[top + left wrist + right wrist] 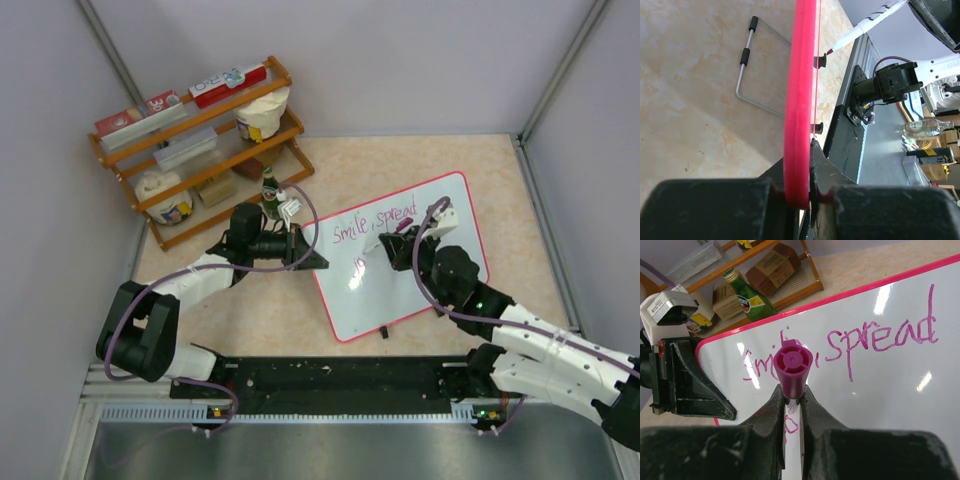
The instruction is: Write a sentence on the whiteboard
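The whiteboard [425, 285], white with a red-pink frame, stands at centre right. The sentence [375, 224] reads "Smile, spread" in pink cursive; the right wrist view shows it too [880, 340]. A few pink letters [357, 266] begin a second line below. My left gripper [308, 252] is shut on the board's left frame edge [800, 100]. My right gripper [400, 246] is shut on a magenta marker [792, 370], which points tip-first at the second line on the board [890, 405]. The marker's white barrel [865, 25] shows in the left wrist view.
A wooden rack [200, 140] with boxes and cups stands at the back left, with a green bottle [268, 190] in front of it, close to my left arm. A grey wire bracket with black sleeves [747, 65] is the board's stand, behind it.
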Tool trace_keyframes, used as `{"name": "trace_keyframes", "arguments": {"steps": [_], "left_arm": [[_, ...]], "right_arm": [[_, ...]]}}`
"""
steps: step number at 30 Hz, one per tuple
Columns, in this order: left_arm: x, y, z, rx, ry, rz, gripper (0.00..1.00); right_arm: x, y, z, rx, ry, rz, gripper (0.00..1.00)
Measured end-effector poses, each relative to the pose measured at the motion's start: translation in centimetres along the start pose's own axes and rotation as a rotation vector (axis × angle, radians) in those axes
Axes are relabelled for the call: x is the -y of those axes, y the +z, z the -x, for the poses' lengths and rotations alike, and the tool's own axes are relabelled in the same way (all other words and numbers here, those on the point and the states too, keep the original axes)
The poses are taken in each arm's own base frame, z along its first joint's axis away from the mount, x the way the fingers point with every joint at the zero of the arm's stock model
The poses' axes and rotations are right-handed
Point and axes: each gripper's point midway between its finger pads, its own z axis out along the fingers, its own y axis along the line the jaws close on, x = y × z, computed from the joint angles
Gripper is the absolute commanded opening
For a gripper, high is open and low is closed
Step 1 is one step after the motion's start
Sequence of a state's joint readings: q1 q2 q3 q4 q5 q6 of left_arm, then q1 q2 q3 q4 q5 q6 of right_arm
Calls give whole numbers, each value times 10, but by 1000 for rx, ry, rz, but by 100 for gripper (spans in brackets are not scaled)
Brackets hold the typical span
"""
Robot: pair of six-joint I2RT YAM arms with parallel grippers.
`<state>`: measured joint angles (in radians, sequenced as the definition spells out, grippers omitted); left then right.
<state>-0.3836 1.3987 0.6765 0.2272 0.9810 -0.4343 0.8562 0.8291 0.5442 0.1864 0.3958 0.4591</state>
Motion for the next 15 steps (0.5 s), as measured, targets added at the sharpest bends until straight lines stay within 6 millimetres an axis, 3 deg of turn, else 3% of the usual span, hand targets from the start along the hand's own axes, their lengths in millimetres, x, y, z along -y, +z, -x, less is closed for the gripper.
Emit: {"name": "trace_keyframes", "arguments": {"steps": [15], "left_arm": [[0,0,0,0,0,1,0]], "right_arm": [[9,5,-11,-22,4,-28,0]]}}
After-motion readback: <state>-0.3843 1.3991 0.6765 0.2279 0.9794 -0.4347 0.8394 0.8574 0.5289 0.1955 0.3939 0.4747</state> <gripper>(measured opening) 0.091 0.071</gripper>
